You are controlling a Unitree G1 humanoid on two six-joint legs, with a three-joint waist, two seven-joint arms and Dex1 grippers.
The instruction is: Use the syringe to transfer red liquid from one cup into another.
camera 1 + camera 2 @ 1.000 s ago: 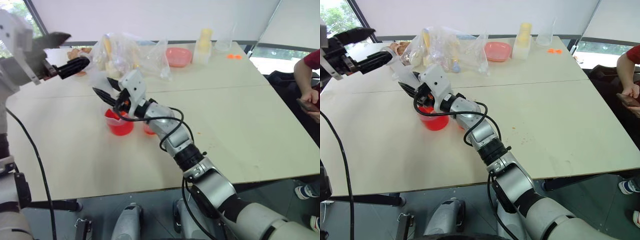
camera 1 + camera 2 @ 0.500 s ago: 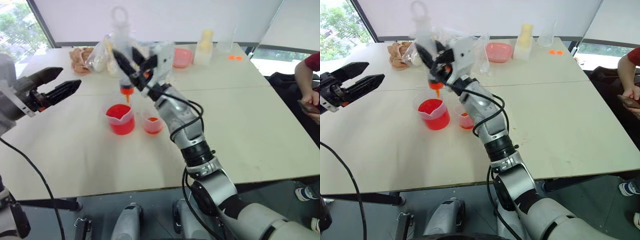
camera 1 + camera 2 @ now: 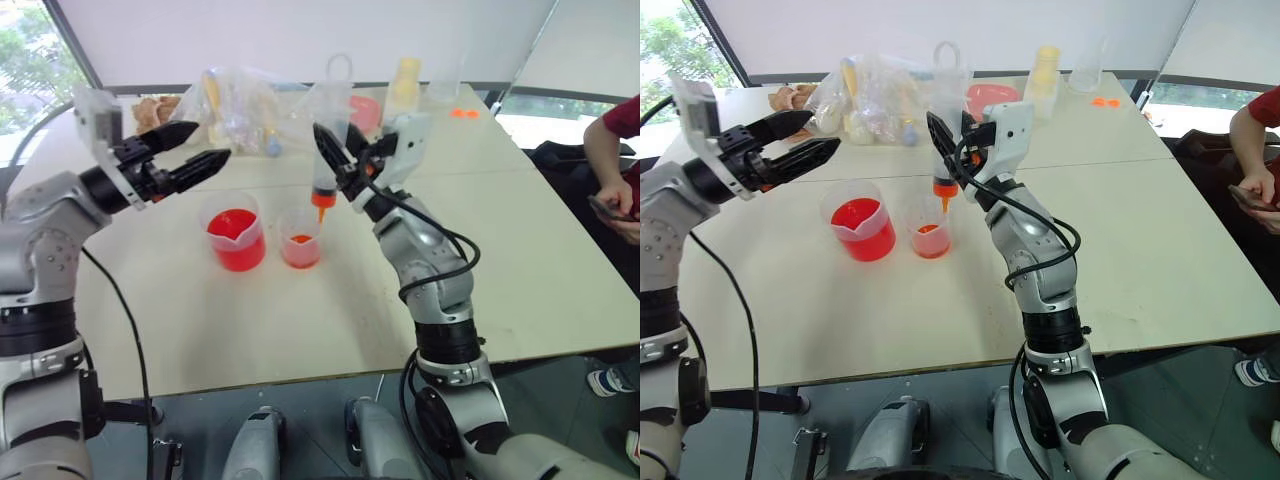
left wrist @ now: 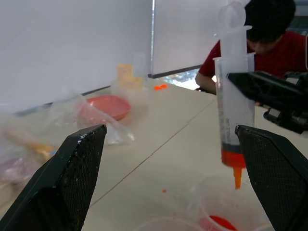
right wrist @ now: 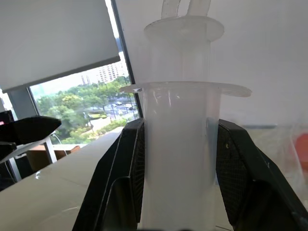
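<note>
Cream table (image 3: 520,250) mid-frame | right gripper (image 3: 345,160) pinches upright syringe (image 3: 325,150), orange tip above smaller cup (image 3: 300,238) | left gripper (image 3: 195,150) spread, above spouted beaker (image 3: 236,232)

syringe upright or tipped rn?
Upright. The syringe hangs plunger up, orange tip down, just above the smaller cup, clamped in the right gripper.
</note>
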